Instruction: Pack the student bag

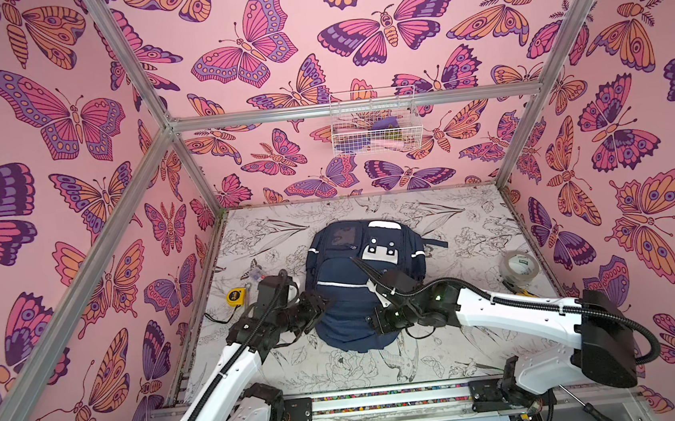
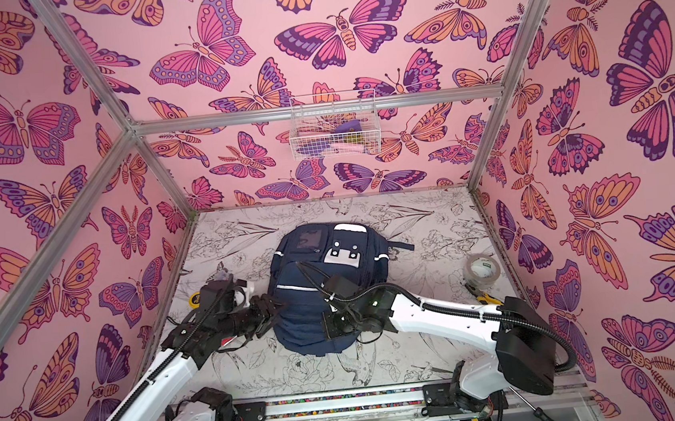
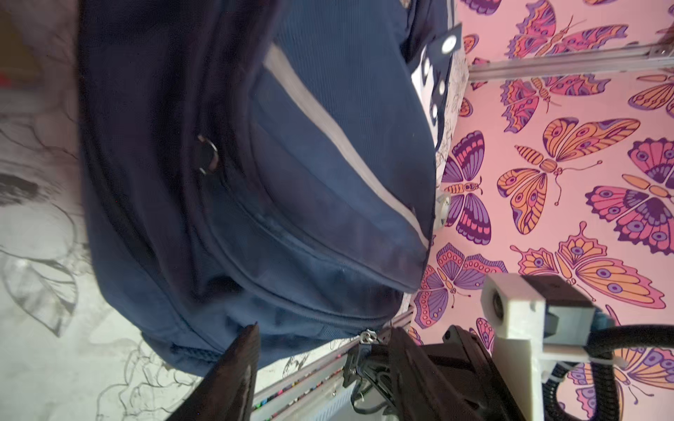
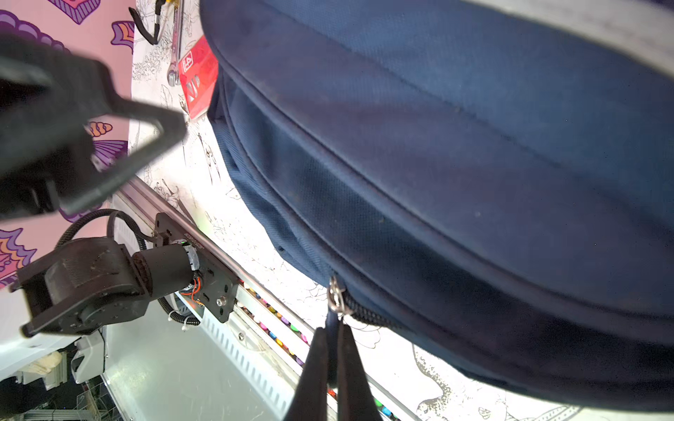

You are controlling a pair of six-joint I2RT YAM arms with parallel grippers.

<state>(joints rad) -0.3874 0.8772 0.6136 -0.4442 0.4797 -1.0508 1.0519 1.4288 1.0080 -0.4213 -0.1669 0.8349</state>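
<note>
Where student bag (image 4: pixel 437 145) overlaps, red packet (image 4: pixel 195 85) half hidden

walls (image 1: pixel 312 34): pink, printed with purple, orange and magenta butterflies | frame (image 1: pixel 351 106): aluminium bars at the corners and across the back wall | basket (image 1: pixel 374 121): white wire, hung on the back bar | tabletop (image 1: pixel 474 224): white, black line-drawn flowers and birds | light: bright, even

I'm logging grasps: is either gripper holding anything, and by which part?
The right gripper holds the student bag by its zipper pull; the left gripper is open, holding nothing.
</note>
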